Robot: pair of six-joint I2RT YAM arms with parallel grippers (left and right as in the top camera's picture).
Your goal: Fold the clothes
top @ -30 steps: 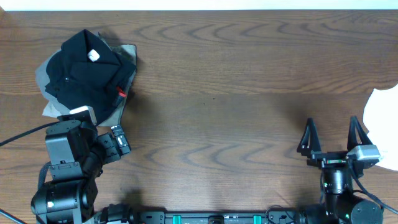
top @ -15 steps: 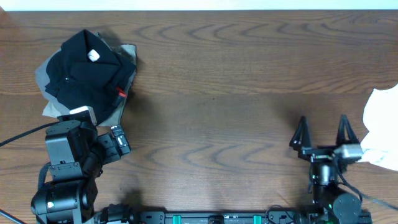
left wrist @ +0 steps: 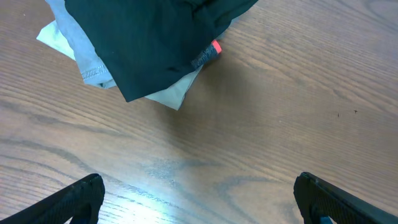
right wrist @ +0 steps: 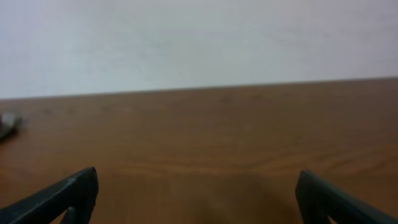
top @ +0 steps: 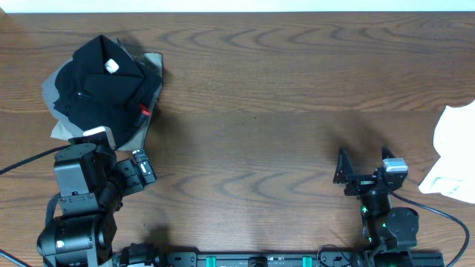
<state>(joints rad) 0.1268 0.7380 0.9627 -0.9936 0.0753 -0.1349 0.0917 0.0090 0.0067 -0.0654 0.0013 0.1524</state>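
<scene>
Right gripper (top: 363,162), jaws apart and empty, is shown drawn back leftward and nearer from the white garment (top: 454,152) at the right edge. Left gripper (left wrist: 199,198), equally spread, is held just near of the heaped black T-shirt (top: 100,89), far left. No fold is judged begun.

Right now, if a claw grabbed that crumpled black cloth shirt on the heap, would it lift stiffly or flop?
Probably flop: the crumpled black cloth shirt lies in soft folds, so it would likely sag and unfurl. It drapes over a pale grey garment, so a deep pinch might drag that up too.
</scene>
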